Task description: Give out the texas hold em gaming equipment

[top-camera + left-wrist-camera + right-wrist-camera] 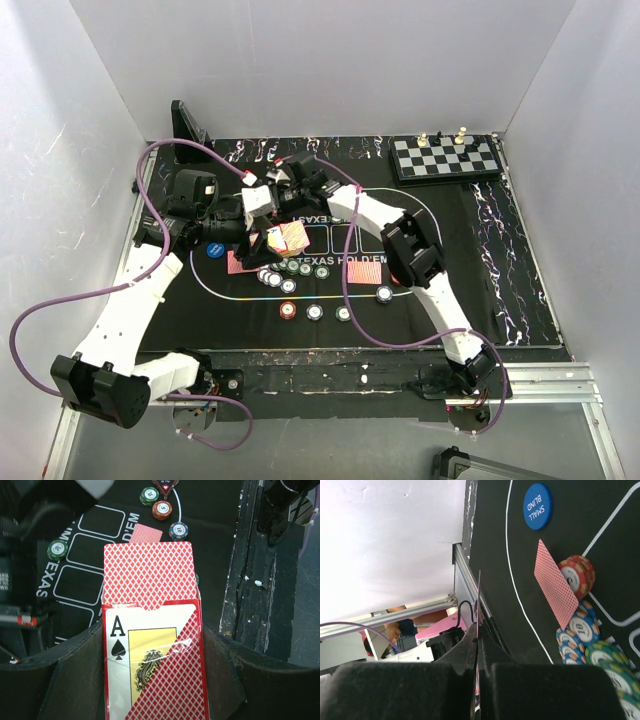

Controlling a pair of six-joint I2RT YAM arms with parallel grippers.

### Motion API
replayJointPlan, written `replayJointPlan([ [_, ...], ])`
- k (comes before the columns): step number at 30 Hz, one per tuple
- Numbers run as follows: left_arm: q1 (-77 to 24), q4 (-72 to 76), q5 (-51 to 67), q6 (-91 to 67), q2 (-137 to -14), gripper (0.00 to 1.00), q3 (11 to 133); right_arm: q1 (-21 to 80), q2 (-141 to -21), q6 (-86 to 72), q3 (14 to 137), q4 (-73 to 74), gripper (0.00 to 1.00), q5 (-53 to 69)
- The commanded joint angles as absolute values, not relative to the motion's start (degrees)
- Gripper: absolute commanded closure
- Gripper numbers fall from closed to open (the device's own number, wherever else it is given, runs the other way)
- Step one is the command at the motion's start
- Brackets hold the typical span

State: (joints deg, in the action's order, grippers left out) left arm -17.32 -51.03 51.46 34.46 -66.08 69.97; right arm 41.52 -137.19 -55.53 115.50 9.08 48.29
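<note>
Left claw [155, 680] clamps the card box [150, 580], flap open. My right claw [479, 690] is pinched shut on one card [479, 600], edge-on, above the mat [570, 535].

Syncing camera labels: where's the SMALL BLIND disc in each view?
Top external: SMALL BLIND disc left of centre, on the felt mat.
Left wrist: not in it; the card box in the left hand fills the foreground.
Right wrist: top right, beyond the edge-on playing card in the right hand.
Shared landmark: the felt mat's white outline.
</note>
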Motion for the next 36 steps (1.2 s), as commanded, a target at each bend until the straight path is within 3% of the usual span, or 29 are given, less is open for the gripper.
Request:
replayJointPlan([
  [1, -17.0, -51.0, 52.7, 34.2, -64.0, 1.00, 72.6, 41.8, -142.0, -56.6, 122.2, 11.2, 0.98, 49.2],
  [8, -17.0, -50.8, 52.6, 33.8, -63.9, 1.00, 72.8, 42.3, -147.4, -56.1, 126.4, 13.6, 0.86, 48.0],
  [21, -17.0, -50.7, 52.0, 33.1, -62.8, 1.00, 72.5, 42.5, -149.2, -51.0, 130.3, 20.8, 0.45, 46.6],
  [29, -17.0, -50.1, 52.3, 32.8, -62.6, 1.00, 72.2, 41.8, -146.2, -39.6, 131.9, 35.9, 0.37, 37.5],
  [36, -17.1, -49.9, 52.2, 32.4, -62.3, 1.00, 72.2, 41.7, -142.5, -37.0, 128.0, 37.6, 0.36, 31.7],
])
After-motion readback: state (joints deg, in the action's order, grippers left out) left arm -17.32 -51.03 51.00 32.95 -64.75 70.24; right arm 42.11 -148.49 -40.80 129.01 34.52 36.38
